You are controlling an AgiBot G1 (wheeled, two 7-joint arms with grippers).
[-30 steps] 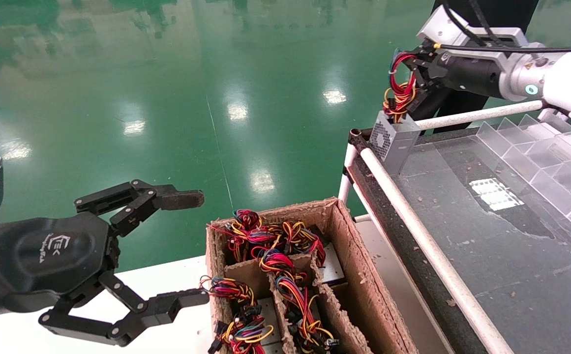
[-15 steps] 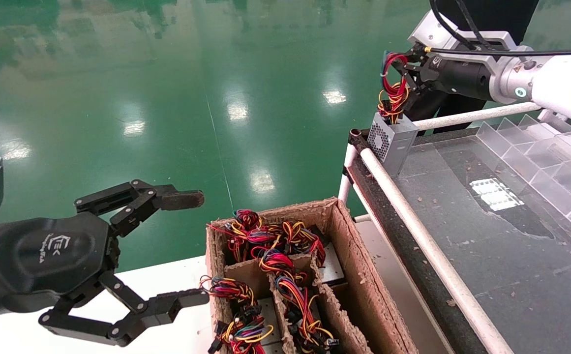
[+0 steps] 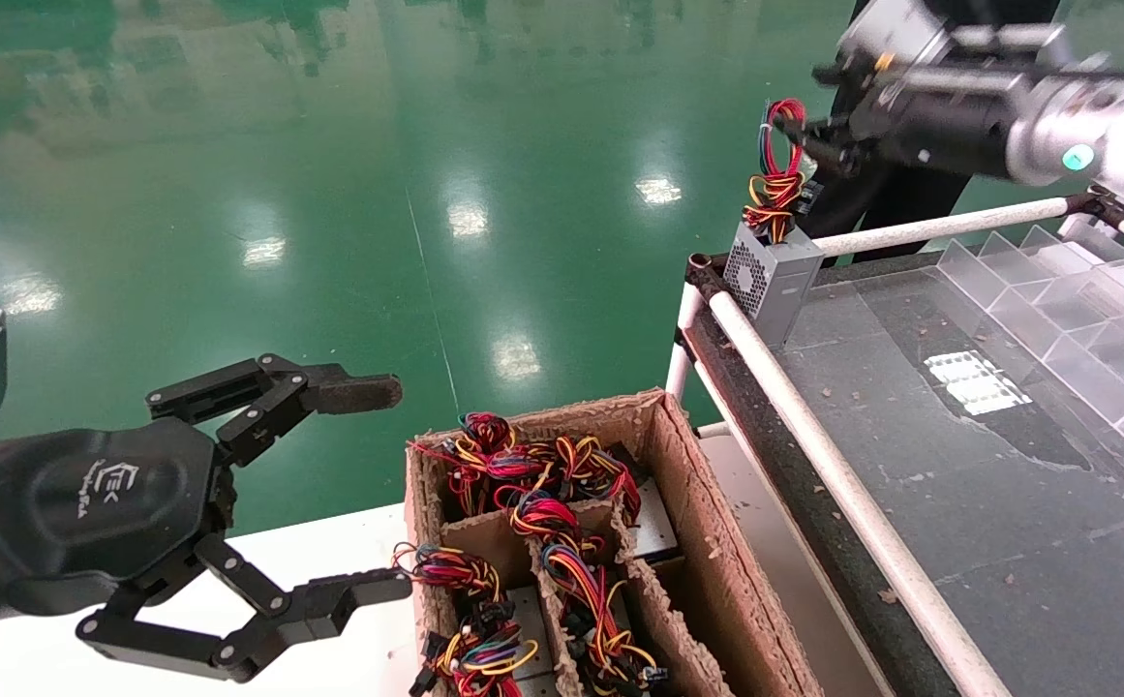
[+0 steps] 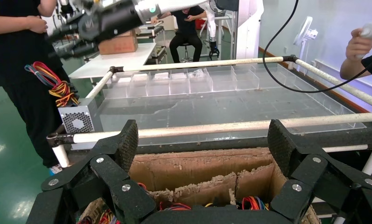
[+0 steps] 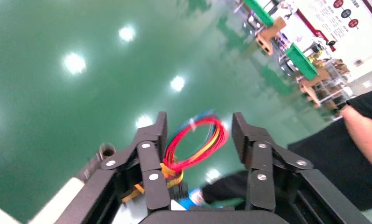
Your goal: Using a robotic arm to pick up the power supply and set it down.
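Observation:
The power supply (image 3: pixel 776 276), a small grey box with a vent grille, stands on the far left corner of the dark table (image 3: pixel 958 503). Its red and yellow wire loop (image 3: pixel 780 184) sticks up from it. My right gripper (image 3: pixel 805 138) hovers just above and to the right of the loop, open. In the right wrist view the wire loop (image 5: pixel 196 139) sits loose between the spread fingers (image 5: pixel 157 133). The left wrist view shows the power supply (image 4: pixel 79 120) too. My left gripper (image 3: pixel 378 489) hangs open and empty beside the cardboard box.
A brown divided cardboard box (image 3: pixel 687 523) holding several wired units sits below the table's white rail (image 3: pixel 813 445). A clear plastic divider tray (image 3: pixel 1084 290) lies at the table's far right. People stand behind the table (image 4: pixel 16 70).
The right gripper was shut on the wire loop; it has opened, let go and drawn back up. The power supply stays on the table corner. The left arm has not moved.

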